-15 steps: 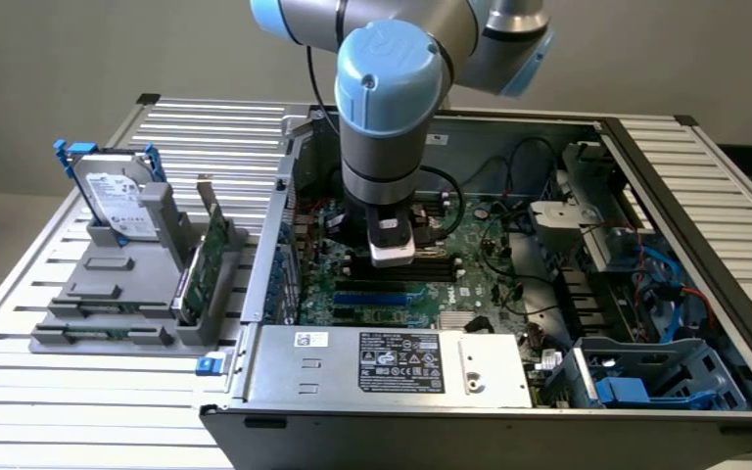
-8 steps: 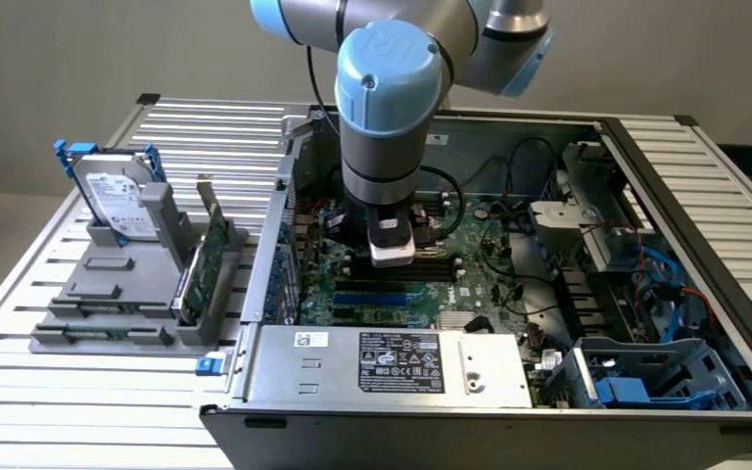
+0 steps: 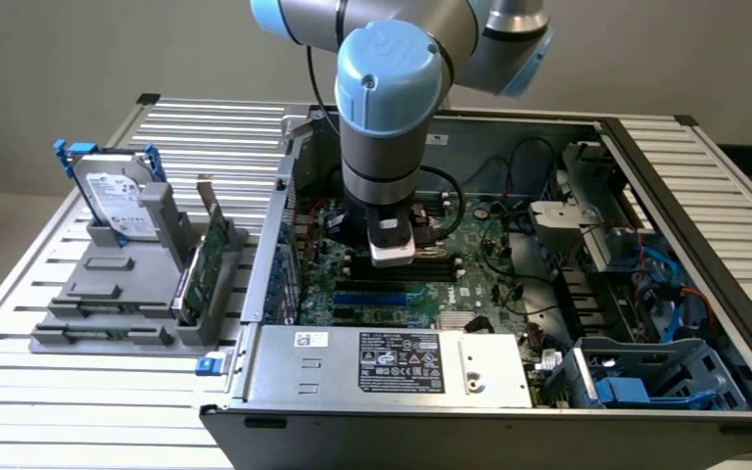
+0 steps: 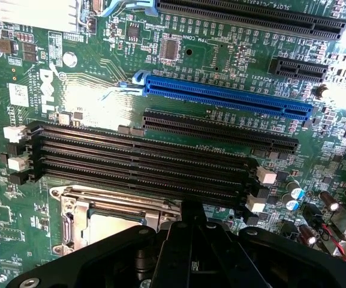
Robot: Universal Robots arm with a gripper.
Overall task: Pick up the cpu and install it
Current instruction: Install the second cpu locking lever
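CPU point(image 4: 110, 227) lies flat in the metal-framed socket point(image 4: 77, 207) on the green motherboard point(image 4: 232, 72), beside the bank of four black memory slots point(image 4: 143, 162). Directly over that socket the gripper point(image 4: 187, 240) hangs with its jaws closed on nothing visible. The exterior view has the arm point(image 3: 387, 127) reaching down into the open computer case point(image 3: 689, 196) on the slatted bench point(image 3: 102, 392). Near the bench's edge at the exterior view's left, a grey holder point(image 3: 121, 294) carries a hard drive point(image 3: 117, 204) and a green circuit card point(image 3: 207, 257).
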